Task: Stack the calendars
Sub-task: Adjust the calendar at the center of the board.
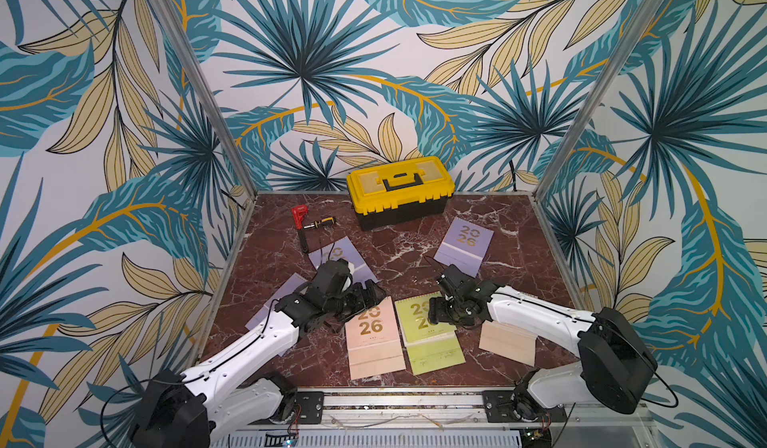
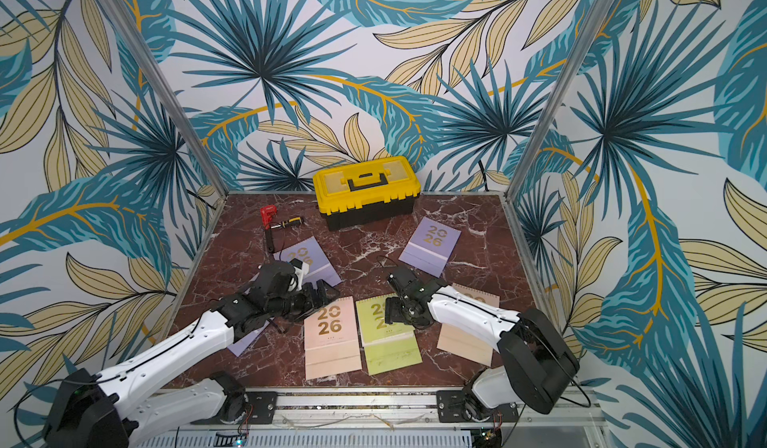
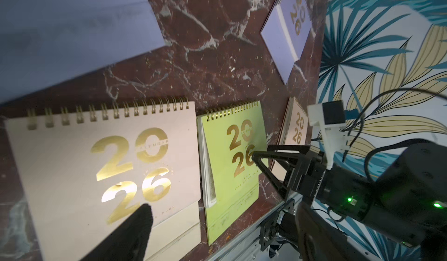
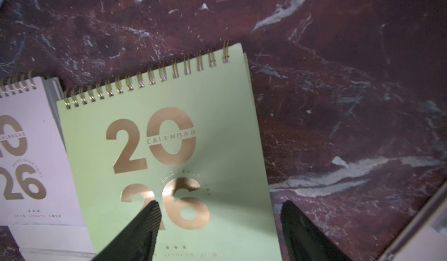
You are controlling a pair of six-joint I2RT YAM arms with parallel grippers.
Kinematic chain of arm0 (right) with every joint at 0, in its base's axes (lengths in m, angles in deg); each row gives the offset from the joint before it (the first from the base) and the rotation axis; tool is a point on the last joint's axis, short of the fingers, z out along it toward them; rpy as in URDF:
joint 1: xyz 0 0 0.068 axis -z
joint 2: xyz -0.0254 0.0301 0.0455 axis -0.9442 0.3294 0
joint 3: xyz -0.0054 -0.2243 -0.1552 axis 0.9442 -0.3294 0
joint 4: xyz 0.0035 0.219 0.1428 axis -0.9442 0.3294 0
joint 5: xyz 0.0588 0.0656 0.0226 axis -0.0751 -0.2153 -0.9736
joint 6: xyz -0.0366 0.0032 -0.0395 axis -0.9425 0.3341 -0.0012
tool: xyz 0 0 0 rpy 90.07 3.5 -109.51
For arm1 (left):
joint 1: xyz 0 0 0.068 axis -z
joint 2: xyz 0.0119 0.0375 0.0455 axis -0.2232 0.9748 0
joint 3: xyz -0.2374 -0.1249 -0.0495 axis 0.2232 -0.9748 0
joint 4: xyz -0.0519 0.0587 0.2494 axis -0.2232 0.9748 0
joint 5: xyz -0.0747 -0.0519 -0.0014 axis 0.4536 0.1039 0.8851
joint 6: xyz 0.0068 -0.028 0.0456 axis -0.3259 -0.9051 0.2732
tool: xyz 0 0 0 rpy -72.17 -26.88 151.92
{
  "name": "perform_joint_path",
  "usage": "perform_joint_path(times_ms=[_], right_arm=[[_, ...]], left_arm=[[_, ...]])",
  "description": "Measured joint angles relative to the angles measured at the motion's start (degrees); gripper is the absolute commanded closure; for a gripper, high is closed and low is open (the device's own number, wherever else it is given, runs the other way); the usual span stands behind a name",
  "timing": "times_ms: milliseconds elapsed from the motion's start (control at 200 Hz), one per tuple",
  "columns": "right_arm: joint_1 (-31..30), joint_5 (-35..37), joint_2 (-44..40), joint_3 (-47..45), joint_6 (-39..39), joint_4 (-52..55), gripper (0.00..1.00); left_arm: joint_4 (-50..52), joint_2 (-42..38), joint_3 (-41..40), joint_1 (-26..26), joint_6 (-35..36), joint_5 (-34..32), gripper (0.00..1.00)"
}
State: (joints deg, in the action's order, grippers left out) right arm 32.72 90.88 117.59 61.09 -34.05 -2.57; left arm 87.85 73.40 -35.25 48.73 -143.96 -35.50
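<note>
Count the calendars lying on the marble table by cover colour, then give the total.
Lavender calendars: 3
Peach-pink calendars: 2
Lime green calendar: 1
Total: 6

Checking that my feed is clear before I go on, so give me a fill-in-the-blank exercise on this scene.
The right pincer hangs with jaws ___ above the lime green calendar.
The peach-pink calendar beside it reads ___ in gold.
The toolbox at the back has a ___ lid.
Missing: open; 2026; yellow.
</note>
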Motion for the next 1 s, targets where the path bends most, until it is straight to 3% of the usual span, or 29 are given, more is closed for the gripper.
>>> perform_joint_path(times_ms=[130,210,496,716,1001], right_arm=[[1.68,-1.79,-1.03,-1.33,0.39,-1.05,0.20],[2.47,-2.95,-1.44,-2.08,0.42,-1.86,0.20],[4.33,-5.64,-6.16,-7.45,0.85,-3.52,0.21],[4.42,-7.26,-8.41,-9.73,1.86,-5.09,0.21],[4.42,-8.35,-7.96,-9.73,2.29,-7.50,0.21]], left_arm=[[-1.73,2.95,0.00,4.79,-3.41,-0.28,0.37],[-2.45,6.47,0.52,6.75,-4.66,-0.35,0.44],[-2.93,16.09,5.88,8.98,-7.52,-3.21,1.00],[-4.07,23.61,11.15,9.03,-6.84,-3.10,1.00],[0.90,26.91,14.71,9.09,-4.20,-6.62,1.00]])
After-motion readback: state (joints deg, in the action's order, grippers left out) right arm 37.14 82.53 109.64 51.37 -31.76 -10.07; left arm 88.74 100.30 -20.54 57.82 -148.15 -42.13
